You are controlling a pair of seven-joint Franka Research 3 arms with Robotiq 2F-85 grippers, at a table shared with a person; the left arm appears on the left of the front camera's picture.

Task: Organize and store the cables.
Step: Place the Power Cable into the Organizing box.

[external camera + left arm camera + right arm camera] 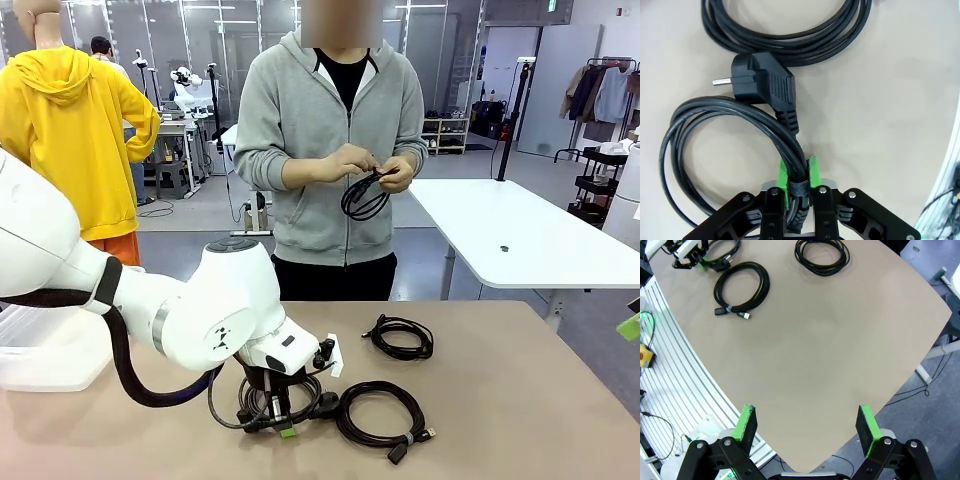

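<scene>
My left gripper (284, 424) is down on the table at the front, shut on a coiled black power cable (262, 401). In the left wrist view its green pads (783, 176) clamp the cable (730, 107) at its black tie, with the cable's two-pin plug (762, 82) lying just ahead. A second coil (380, 412) with small plug ends lies right of it, and also appears at the top of the left wrist view (790, 35). A third coil (402, 337) lies farther back. The person holds a further coil (364, 198) in both hands. My right gripper (807, 422) hangs open above the table's edge, far from the coils (741, 287) (821, 255).
A clear plastic bin (45, 365) stands at the table's left edge behind my left arm. My arm's black hose (135, 375) loops low over the table beside the held coil. The tan tabletop (830, 340) lies bare between my right gripper and the coils.
</scene>
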